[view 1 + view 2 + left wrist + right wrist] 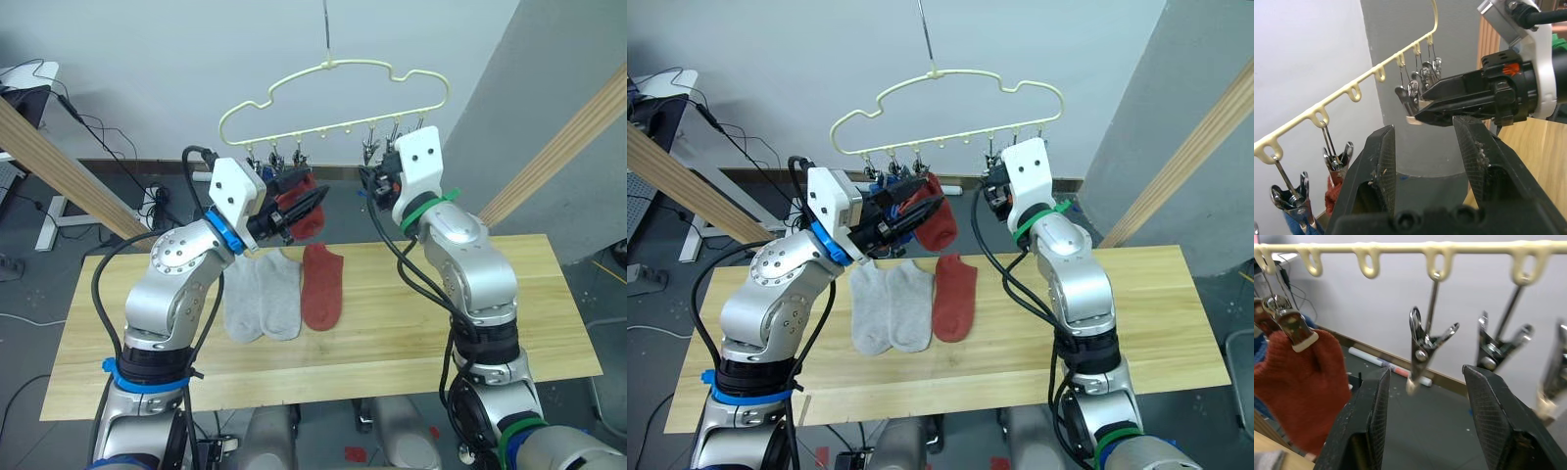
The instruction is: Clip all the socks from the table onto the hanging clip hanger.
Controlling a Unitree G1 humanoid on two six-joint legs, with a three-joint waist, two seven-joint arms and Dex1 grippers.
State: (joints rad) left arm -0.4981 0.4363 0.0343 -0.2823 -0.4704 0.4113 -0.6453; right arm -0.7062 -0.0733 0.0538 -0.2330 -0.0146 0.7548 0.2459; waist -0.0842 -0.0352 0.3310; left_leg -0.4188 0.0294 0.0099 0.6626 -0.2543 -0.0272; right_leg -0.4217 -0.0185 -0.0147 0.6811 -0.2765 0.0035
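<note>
Clip hanger hanging above the far edge of the counter; one rust-red sock clipped up toward its left end, with something blue at the clips just left of it. On the counter, below: two light grey socks side by side and a second rust-red sock just right of them. Left claw open and empty, raised beside the hanging red sock; right claw open, fingers either side of a bare metal clip near the hanger's right end.
</note>
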